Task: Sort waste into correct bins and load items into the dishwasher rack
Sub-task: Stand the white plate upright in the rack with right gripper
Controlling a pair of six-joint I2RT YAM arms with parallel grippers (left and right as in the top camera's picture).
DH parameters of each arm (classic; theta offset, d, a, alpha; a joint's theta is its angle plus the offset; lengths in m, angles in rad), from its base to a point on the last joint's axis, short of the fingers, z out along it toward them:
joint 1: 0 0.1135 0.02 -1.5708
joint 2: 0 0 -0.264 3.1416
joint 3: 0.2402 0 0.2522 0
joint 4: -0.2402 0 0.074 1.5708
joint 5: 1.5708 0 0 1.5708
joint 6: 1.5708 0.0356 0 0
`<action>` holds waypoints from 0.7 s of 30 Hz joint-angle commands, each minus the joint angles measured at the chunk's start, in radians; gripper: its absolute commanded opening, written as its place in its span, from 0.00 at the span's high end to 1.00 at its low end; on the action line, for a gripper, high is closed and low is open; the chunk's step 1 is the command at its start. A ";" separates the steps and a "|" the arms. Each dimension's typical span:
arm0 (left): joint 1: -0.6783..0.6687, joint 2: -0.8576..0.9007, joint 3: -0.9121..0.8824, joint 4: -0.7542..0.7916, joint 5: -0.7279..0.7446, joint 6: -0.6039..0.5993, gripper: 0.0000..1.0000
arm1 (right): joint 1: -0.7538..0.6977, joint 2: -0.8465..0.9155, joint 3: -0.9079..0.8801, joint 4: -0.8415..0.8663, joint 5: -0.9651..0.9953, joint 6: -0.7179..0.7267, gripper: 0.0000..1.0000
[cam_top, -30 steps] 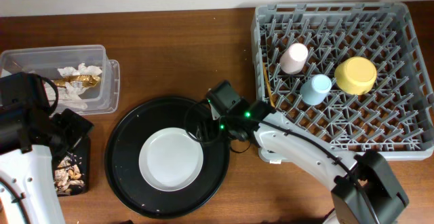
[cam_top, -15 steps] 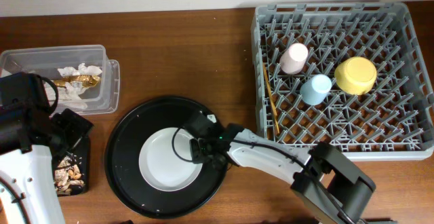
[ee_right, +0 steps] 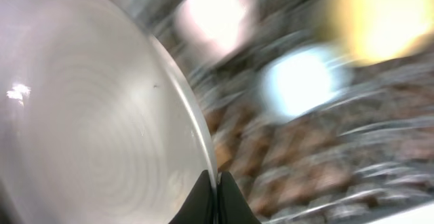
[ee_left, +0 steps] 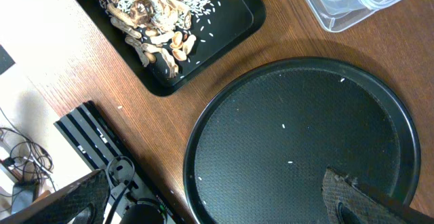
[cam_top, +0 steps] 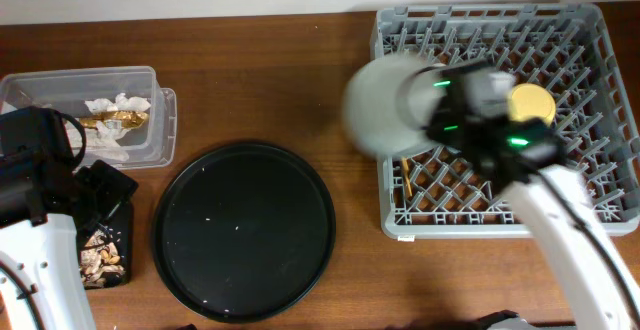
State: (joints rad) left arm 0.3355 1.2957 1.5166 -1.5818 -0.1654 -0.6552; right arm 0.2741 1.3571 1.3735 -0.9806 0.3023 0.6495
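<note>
Pinches round white plate (ee_right: 88, 115) by its rim with right gripper (ee_right: 217, 195), jaws pressed onto the edge from both sides, clear in right wrist view. Holds plate over left rim of dishwasher rack (cam_top: 500, 12), heavily motion-blurred overhead, so tilt not readable. Rack at far-right corner of table (cam_top: 250, 70). Inside rack: yellow bowl (cam_top: 535, 100) toward far side, partly behind right arm; chopsticks (cam_top: 407, 182) along left side, only a short length showing; pink cup (ee_right: 213, 13) and light-blue cup (ee_right: 298, 81) only as blurred blobs past the plate in right wrist view, covered overhead by plate and arm. Hovers left gripper (ee_left: 215, 187) near left edge, jaws spread wide, fingertips at either side of wrist view, by left rim of large round black tray (cam_top: 245, 235). Round tray by near edge, left of centre, a few white specks on it. Clear tub (cam_top: 150, 75) at far-left corner, with crumpled paper scraps (cam_top: 115, 103) and gold-brown wrapper (cam_top: 112, 120) inside, touching each other. Shallow black tray (ee_left: 230, 13) at near-left corner, just beside round tray, not touching it, holding beige food scraps (ee_left: 156, 27) with nut-like bits piled toward one end, loose crumbs spread over the rest
</note>
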 commanded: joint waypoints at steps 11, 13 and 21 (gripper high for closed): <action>0.006 -0.004 0.005 0.002 -0.008 0.005 0.01 | 0.036 0.368 0.022 0.348 0.489 -0.233 0.96; 0.006 -0.004 0.005 0.001 -0.008 0.005 0.01 | 0.079 0.366 0.022 0.390 0.507 -0.302 0.95; 0.006 -0.004 0.005 0.001 -0.008 0.005 0.01 | 0.209 0.270 0.383 0.107 0.283 -0.262 0.14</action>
State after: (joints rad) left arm 0.3355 1.2957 1.5166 -1.5814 -0.1650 -0.6552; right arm 0.4721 1.7027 1.6054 -0.7624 0.7074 0.3336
